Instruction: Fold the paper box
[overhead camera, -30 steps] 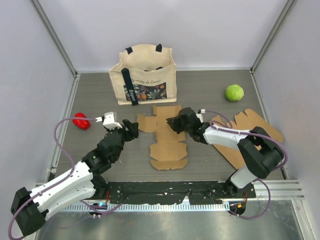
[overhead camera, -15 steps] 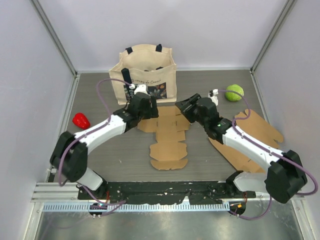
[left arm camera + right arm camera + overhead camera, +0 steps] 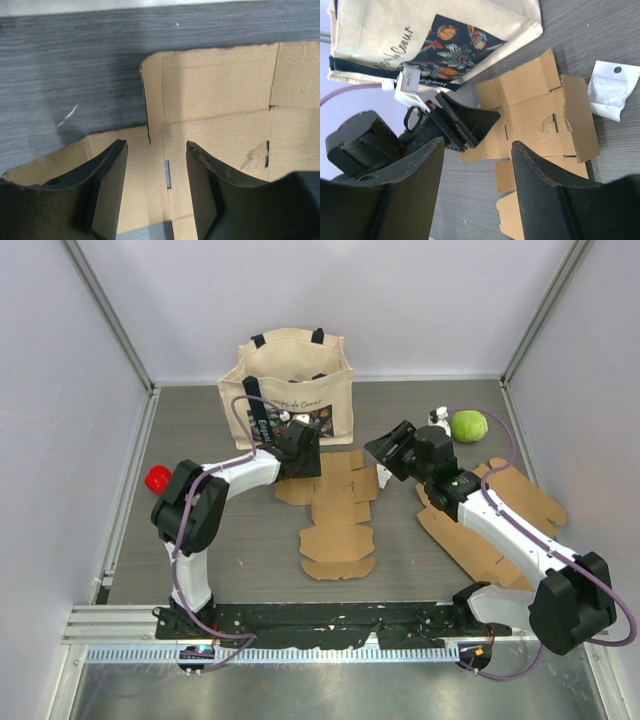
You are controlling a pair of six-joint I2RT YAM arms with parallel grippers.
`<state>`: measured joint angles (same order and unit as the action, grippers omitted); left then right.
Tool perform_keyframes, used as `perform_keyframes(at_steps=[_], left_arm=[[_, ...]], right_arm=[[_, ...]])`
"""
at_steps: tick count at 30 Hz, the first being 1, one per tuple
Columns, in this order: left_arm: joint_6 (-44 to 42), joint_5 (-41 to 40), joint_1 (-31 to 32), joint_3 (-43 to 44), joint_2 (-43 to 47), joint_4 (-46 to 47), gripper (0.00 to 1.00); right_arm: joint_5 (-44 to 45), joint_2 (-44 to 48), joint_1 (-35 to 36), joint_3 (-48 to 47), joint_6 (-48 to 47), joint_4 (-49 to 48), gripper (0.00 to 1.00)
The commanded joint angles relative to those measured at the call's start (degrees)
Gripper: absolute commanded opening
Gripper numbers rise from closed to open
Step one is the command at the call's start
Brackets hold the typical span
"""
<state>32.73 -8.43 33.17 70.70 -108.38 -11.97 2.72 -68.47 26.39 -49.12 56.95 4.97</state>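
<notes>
Found paper box (image 3: 338, 510) lying as a mostly flat blank mid-table, 6 o'clock from the tote bag (image 3: 290, 400). Saw one side panel partly raised; judged folding just begun, most folds left to do. Logged left gripper (image 3: 155, 145) over the blank's 11 o'clock flap, fingers apart, empty, possibly grazing the card. Logged right gripper (image 3: 479, 144) near 1 o'clock, likewise spread, holding nothing.

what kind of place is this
Probably a robotics test cell: a left arm and right arm bolted to a rail, a table boxed in by plain walls, and staged props: mostly flat cardboard box, bag, ball.
</notes>
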Motion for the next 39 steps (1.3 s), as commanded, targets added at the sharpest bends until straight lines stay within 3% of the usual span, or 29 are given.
perform_keyframes(at_steps=[1, 5, 8, 10, 11, 12, 15, 22, 29, 39], left_arm=[[-1.3, -2.5, 0.0, 5.0, -3.1, 2.9, 0.54], [-3.0, -3.9, -0.1, 6.7, -5.2, 3.2, 0.52], [-4.2, -5.5, 0.0, 7.2, -5.8, 4.7, 0.45], [-5.3, -5.9, 0.1, 6.7, -5.7, 6.1, 0.33], [-6.3, -6.7, 0.1, 6.4, -5.4, 7.4, 0.19], [-6.8, -7.0, 0.2, 5.6, -4.8, 8.0, 0.12], [-9.5, -8.0, 1.4, 1.3, -1.1, 13.3, 0.0], [-12.6, -13.3, 5.8, -13.3, 11.9, 28.1, 0.0], [-14.1, -21.8, 12.5, -27.4, 21.4, 46.5, 0.0], [-20.4, -33.0, 18.2, -34.3, 22.8, 60.6, 0.0]], right_arm=[[-4.1, -1.0, -0.4, -2.1, -2.0, -1.9, 0.61], [-4.9, -2.1, -0.5, -2.0, -1.8, -2.7, 0.61], [-5.8, -3.6, -0.5, -1.5, -0.1, -3.8, 0.6], [-5.9, -4.5, -0.5, -1.3, 3.9, -3.7, 0.58], [-5.5, -5.7, -0.5, -1.6, 6.0, -3.1, 0.57], [-4.8, -6.4, -0.6, -2.8, 10.2, 0.4, 0.56], [-6.1, -10.5, -0.6, -6.8, 14.6, 5.3, 0.63], [-9.7, -17.0, 0.0, -13.2, 24.6, 10.8, 0.79], [-10.9, -19.2, 4.3, -13.8, 38.0, 10.8, 0.78], [3.6, -16.7, 9.1, -15.4, 49.7, 16.4, 0.76]])
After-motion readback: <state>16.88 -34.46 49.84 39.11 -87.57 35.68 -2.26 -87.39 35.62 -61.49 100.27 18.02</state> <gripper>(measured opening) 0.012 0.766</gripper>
